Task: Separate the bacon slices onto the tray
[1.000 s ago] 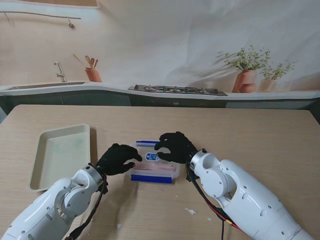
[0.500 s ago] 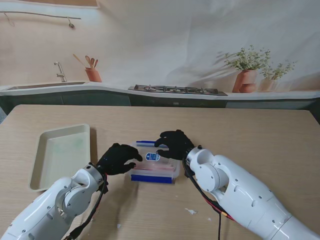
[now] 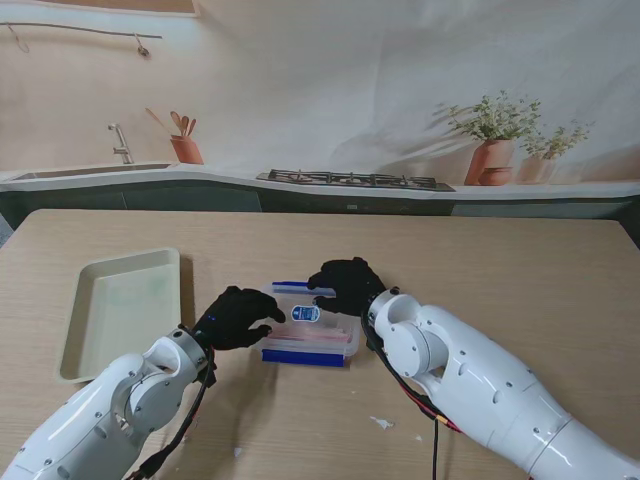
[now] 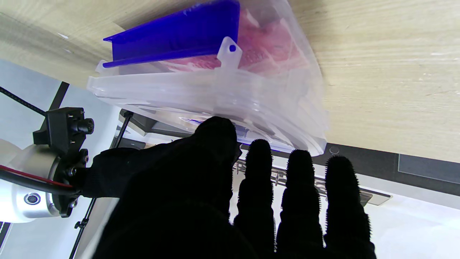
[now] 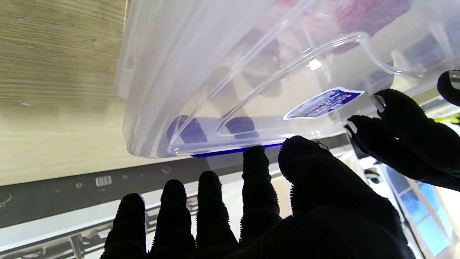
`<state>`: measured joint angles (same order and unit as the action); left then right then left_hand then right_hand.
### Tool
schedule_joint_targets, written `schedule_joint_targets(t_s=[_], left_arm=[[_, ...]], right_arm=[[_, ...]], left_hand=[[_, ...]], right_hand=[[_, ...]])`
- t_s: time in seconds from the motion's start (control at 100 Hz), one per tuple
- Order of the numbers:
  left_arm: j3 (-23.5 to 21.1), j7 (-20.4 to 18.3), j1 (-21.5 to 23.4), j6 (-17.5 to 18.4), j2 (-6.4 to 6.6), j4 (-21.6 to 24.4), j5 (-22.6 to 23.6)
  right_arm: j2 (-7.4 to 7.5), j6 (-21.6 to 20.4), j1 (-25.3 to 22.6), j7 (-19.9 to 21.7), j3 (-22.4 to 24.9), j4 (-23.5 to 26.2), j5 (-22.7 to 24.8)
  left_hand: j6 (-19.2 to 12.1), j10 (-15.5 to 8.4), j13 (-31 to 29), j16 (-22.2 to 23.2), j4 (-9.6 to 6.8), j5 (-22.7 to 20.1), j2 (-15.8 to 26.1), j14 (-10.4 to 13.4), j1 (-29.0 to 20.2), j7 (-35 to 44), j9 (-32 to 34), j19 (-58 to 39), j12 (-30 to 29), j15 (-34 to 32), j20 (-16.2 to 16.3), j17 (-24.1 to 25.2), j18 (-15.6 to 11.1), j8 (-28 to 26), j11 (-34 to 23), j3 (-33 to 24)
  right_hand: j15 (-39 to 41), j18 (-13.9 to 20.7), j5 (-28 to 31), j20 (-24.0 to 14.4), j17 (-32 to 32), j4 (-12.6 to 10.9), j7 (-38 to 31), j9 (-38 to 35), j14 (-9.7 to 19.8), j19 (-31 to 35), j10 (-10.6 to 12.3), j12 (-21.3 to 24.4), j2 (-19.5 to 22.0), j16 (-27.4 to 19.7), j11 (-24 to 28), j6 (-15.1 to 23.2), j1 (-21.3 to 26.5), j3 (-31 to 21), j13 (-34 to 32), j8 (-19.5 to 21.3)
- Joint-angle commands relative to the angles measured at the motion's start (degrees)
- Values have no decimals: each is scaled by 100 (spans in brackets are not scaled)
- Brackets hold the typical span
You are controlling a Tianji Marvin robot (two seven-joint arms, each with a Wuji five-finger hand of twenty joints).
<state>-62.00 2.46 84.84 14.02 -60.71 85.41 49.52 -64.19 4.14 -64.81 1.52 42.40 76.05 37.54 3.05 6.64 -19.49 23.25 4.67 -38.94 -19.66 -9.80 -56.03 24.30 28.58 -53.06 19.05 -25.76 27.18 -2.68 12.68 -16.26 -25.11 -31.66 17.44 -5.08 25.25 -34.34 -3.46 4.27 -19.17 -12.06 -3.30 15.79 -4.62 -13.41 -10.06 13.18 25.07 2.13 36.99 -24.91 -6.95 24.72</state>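
Note:
A clear plastic container (image 3: 312, 338) with blue latches (image 4: 176, 36) sits on the table in front of me, its lid on. Pink bacon (image 4: 266, 46) shows through the wall. My left hand (image 3: 237, 318) is at the container's left end, fingers spread, thumb (image 4: 215, 133) against the lid edge. My right hand (image 3: 345, 285) hovers over the far edge of the lid (image 5: 233, 72), fingers apart, near the blue sticker (image 5: 321, 102). Neither hand grips anything. The pale tray (image 3: 95, 325) lies to the left.
Small white scraps (image 3: 382, 423) lie on the wooden table nearer to me. A counter with a sink (image 3: 90, 172) and stove (image 3: 350, 180) runs along the table's far side.
My right hand has slid slightly left and farther from me along the lid, and its forearm has swung left. The left hand and the container have stayed put.

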Motion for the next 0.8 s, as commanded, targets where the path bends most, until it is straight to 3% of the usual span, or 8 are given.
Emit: schedule_joint_targets(t_s=[0.0,0.3,0.79], left_arm=[[79,-211,96,0,19,-170,42],[82,-262,87,8,35,-165,95],[104,-262,55,28,44,-196,146]], right_arm=[[-47,94,-16,53,-32,-62,34],[-51,271,59,103,-137,-158,42],[-29,498,181,200,-330,-201,214]], left_hand=[[96,66,-326,77,204,-200,-188,-179,199,116,20,-177,42,-251,75,-11,90,4,9,-188],[95,73,-314,81,208,-192,-232,-181,356,113,12,-166,42,-243,70,-2,76,0,9,-332],[97,76,-311,78,226,-196,-273,-141,402,125,7,-169,47,-251,70,-8,31,-9,0,-424]], right_hand=[[-65,104,-103,-143,-120,-103,-63,173,58,85,113,55,174,-59,-153,-342,90,87,-5,-94],[-70,129,1,-119,-134,-110,-197,180,64,45,111,47,100,-61,-155,-471,84,38,6,-47],[-116,84,-623,-127,-184,-96,213,182,-8,18,97,102,-138,-86,-299,-849,-126,-58,9,-403]])
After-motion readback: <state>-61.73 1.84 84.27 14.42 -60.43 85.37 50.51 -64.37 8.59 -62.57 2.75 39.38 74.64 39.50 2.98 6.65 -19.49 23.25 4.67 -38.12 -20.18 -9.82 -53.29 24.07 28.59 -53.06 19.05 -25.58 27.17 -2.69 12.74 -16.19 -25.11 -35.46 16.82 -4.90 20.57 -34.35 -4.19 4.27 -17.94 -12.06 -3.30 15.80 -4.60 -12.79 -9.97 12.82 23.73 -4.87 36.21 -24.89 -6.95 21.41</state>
